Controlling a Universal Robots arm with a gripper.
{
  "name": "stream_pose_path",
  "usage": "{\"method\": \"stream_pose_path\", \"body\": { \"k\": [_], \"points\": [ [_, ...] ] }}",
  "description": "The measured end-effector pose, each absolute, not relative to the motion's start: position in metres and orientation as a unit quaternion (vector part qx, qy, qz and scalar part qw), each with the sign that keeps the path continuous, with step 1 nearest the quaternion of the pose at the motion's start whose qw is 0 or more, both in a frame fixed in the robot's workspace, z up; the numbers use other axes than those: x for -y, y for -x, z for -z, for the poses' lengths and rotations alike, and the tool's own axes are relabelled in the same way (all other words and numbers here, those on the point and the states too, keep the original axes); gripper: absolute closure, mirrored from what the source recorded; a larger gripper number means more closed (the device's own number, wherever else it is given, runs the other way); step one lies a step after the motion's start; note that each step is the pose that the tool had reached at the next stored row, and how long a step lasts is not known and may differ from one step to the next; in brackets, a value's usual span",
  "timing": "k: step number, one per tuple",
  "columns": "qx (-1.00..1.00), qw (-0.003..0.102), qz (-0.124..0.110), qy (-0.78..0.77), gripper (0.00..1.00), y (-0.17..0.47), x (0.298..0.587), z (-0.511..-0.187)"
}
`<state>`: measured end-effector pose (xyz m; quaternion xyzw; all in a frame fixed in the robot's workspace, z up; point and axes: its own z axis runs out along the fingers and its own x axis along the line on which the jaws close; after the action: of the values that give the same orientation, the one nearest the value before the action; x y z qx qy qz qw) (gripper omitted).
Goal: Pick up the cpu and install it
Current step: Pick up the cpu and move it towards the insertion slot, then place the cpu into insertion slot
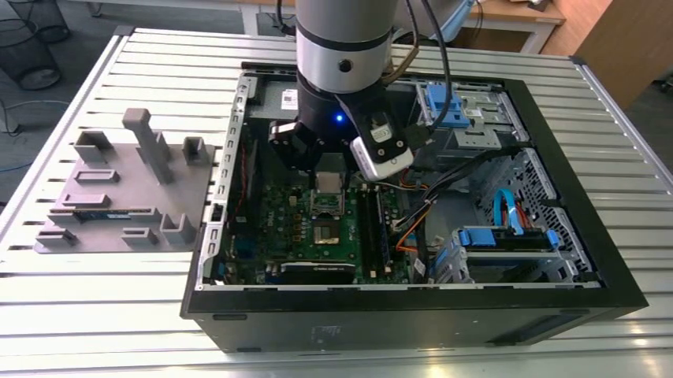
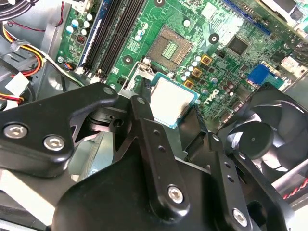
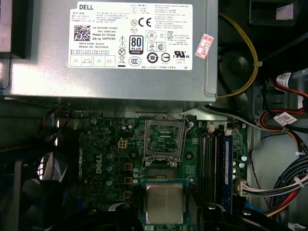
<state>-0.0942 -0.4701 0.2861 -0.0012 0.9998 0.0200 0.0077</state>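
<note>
The cpu [image 2: 172,102], a small flat square with a shiny silver top, hangs just above the green motherboard [image 2: 226,67] between the black fingers [image 2: 144,96] of my gripper [image 2: 173,108], which is shut on its edges. It is visible in both wrist views; in the first wrist view the cpu [image 3: 163,202] sits a short way from the open socket [image 3: 163,137]. The socket [image 2: 171,45] is bare, with its contact field exposed. In the exterior view my gripper [image 1: 329,179] reaches down into the open computer case [image 1: 547,157] with the cpu [image 1: 329,183] under it.
A grey power supply [image 3: 120,48] borders the board beyond the socket. Memory slots [image 3: 211,159] run beside the socket, and a black fan [image 2: 269,130] lies on its other side. Cable bundles [image 3: 284,187] fill the case corner. A grey fixture tray [image 1: 116,197] stands outside the case on the exterior view's left.
</note>
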Motion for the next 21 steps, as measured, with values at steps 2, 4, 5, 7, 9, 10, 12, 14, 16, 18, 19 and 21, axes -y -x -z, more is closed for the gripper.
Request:
{"method": "stream_pose_path", "body": {
  "k": [2,4,5,7,9,10,12,14,16,18,19,21],
  "points": [
    [-1.000,0.008,-0.020,0.001,0.53,0.094,0.470,-0.286],
    [-1.000,0.008,-0.020,0.001,0.53,0.094,0.470,-0.285],
    [-1.000,0.008,-0.020,0.001,0.53,0.094,0.470,-0.285],
    [-1.000,0.008,-0.020,0.001,0.53,0.094,0.470,-0.284],
    [-1.000,0.008,-0.020,0.001,0.53,0.094,0.470,-0.283],
    [-1.000,0.008,-0.020,0.001,0.53,0.094,0.470,-0.283],
    [-1.000,0.008,-0.020,0.001,0.53,0.094,0.470,-0.275],
    [-1.000,0.008,-0.020,0.001,0.53,0.094,0.470,-0.272],
    [-1.000,0.008,-0.020,0.001,0.53,0.094,0.470,-0.268],
    [-1.000,0.008,-0.020,0.001,0.53,0.094,0.470,-0.266],
    [-1.000,0.008,-0.020,0.001,0.53,0.094,0.470,-0.266],
    [-1.000,0.008,-0.020,0.001,0.53,0.094,0.470,-0.265]
  ]
}}
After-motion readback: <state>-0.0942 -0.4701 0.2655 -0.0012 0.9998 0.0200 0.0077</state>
